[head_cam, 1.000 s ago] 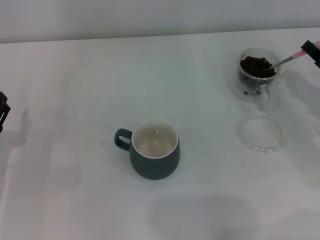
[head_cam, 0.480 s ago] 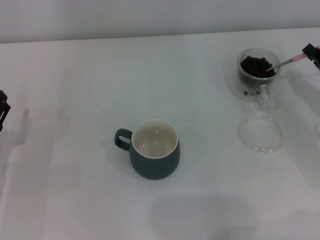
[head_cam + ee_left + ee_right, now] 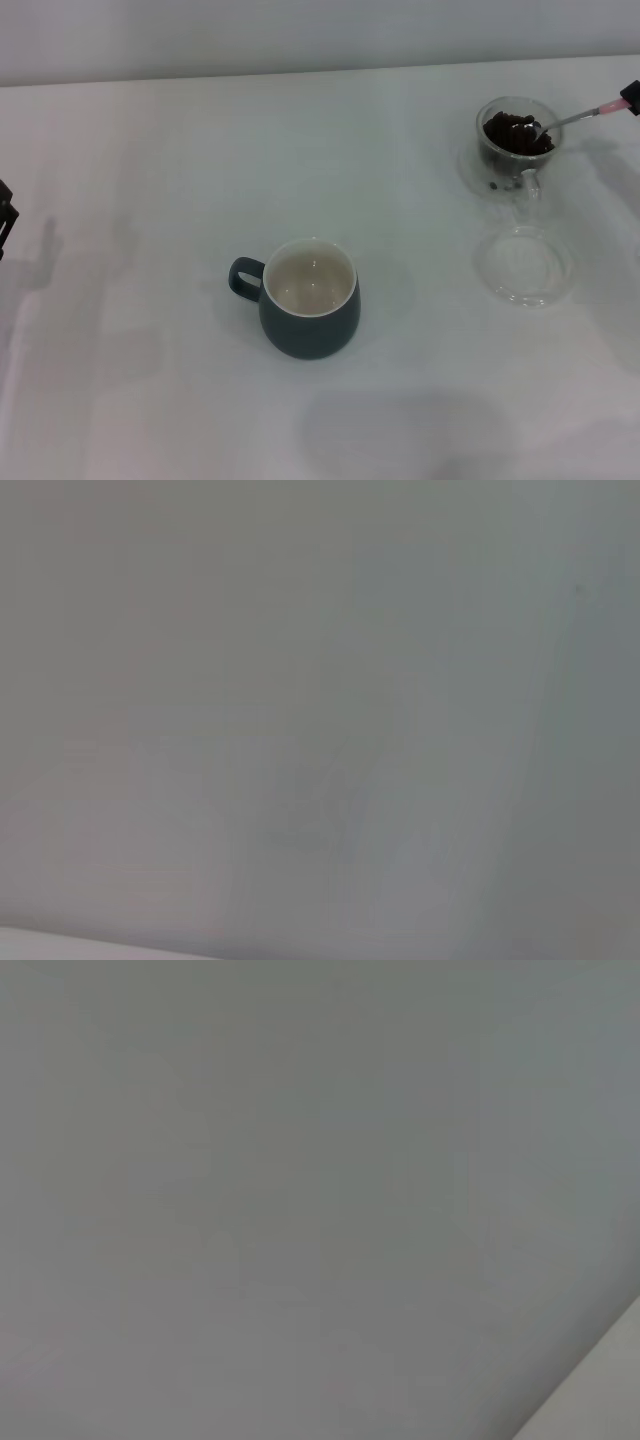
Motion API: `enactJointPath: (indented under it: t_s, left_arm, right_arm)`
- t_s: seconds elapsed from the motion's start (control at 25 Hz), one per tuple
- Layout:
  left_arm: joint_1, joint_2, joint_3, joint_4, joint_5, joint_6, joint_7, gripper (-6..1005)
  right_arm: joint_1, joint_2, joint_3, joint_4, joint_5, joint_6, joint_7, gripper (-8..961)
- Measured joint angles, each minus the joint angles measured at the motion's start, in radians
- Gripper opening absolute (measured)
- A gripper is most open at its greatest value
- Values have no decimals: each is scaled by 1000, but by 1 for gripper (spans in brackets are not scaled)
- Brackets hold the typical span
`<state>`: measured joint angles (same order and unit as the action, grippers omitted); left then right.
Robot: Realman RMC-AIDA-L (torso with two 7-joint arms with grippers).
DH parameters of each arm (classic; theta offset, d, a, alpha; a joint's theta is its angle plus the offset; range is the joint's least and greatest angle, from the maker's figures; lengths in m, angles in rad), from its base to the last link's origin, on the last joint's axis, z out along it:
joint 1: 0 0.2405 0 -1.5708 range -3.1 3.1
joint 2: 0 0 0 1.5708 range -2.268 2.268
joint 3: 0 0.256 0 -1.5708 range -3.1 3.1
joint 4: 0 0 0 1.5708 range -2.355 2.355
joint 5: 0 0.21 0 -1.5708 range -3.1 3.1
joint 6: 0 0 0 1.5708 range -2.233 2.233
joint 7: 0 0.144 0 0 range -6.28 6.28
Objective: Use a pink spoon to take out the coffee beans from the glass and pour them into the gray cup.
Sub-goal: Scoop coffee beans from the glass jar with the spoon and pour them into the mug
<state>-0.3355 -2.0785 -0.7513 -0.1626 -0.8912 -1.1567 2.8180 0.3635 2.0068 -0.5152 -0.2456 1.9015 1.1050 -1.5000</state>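
At the upper right of the head view, the right hand [image 3: 632,95] shows only as a dark tip at the frame edge, pinching the pale end of the pink spoon [image 3: 578,117]. The spoon's metal bowl rests among the coffee beans [image 3: 515,134] in the glass [image 3: 514,148]. Just below the glass lies a clear glass dish [image 3: 522,265]. The gray cup [image 3: 308,311] stands at centre on the white desk [image 3: 150,180], well apart. The left hand [image 3: 5,220] sits at the left edge; its opening cannot be told.
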Motion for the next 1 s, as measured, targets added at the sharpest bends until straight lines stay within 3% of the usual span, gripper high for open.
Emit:
enactJointPath:
  t_s: [0.48, 0.76, 1.0]
  left_arm:
    - [0, 0, -3, 0, -5, -9, 1, 805]
    - [-3, 0, -4, 0, -6, -9, 2, 804]
    - [-3, 0, -3, 0, -6, -9, 3, 804]
  right_arm:
    - [9, -14, 3, -2, 4, -22, 106, 144]
    - [14, -36, -6, -10, -1, -34, 189, 144]
    - [13, -68, -60, -54, -26, -35, 293, 144]
